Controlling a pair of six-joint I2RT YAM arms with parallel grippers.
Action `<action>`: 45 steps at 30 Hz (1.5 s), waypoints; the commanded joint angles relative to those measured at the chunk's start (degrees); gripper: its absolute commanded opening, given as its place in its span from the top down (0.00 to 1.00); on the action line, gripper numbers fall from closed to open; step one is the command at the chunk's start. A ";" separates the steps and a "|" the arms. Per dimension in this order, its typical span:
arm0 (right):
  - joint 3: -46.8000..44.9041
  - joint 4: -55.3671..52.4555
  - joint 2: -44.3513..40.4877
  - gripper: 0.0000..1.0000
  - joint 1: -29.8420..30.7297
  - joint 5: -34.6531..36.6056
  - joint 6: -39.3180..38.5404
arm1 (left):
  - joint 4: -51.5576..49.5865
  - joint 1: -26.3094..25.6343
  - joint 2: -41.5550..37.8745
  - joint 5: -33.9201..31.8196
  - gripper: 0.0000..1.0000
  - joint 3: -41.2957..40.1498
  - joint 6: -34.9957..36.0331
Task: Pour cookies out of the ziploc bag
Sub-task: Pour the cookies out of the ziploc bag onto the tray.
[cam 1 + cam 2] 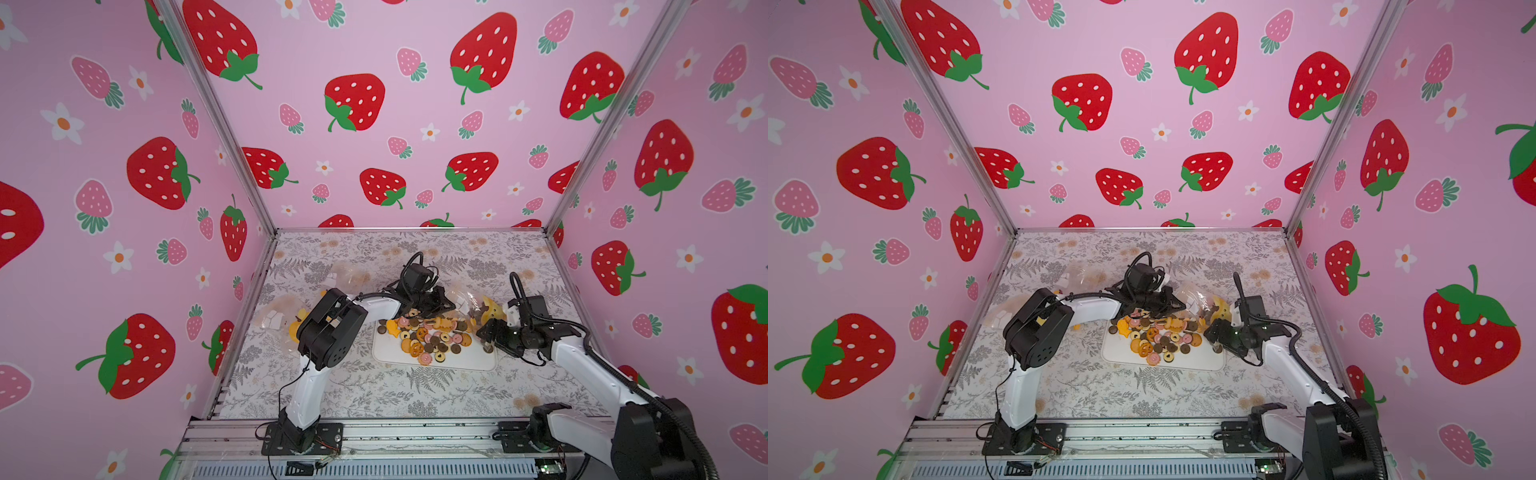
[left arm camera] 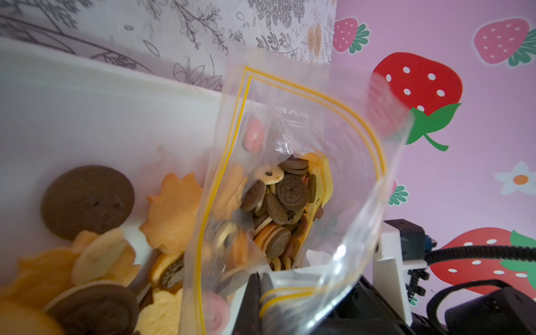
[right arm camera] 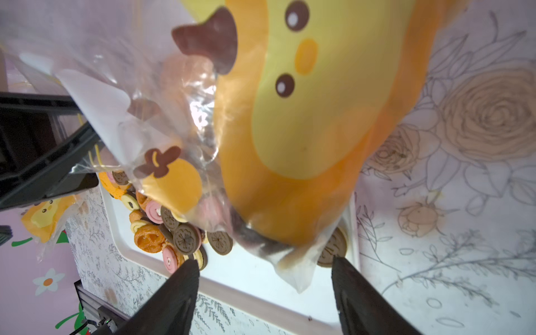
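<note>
Cookies [image 1: 430, 338]: small rounds in tan, orange, dark brown, pink, heaped on white tray [image 1: 465, 362] mid tabletop [image 1: 374, 395]. More sit inside ziploc bag [image 2: 333, 130], clear, yellow zip, chick print, above tray. My left end effector [image 2: 262, 287] pinching zip rim. Right end effector [image 3: 265, 264] spread, bag corner between fingers, ungripped from what I see.

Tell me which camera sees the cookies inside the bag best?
Left wrist view: it looks straight into the open bag at the cookies. Right wrist view shows mostly the printed outside; both top views show it tiny.
</note>
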 commanded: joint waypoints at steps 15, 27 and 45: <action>-0.11 -1.03 5.55 0.48 2.72 1.66 -4.32 | 1.04 -0.09 -1.20 1.30 1.00 1.49 -0.76; -0.44 2.12 8.31 0.68 2.90 1.85 -4.33 | 1.86 -0.09 -0.76 1.57 1.00 1.32 -1.45; -0.11 0.20 6.68 0.92 2.90 1.68 -4.27 | 2.48 -0.10 -1.00 1.68 1.00 1.05 -1.76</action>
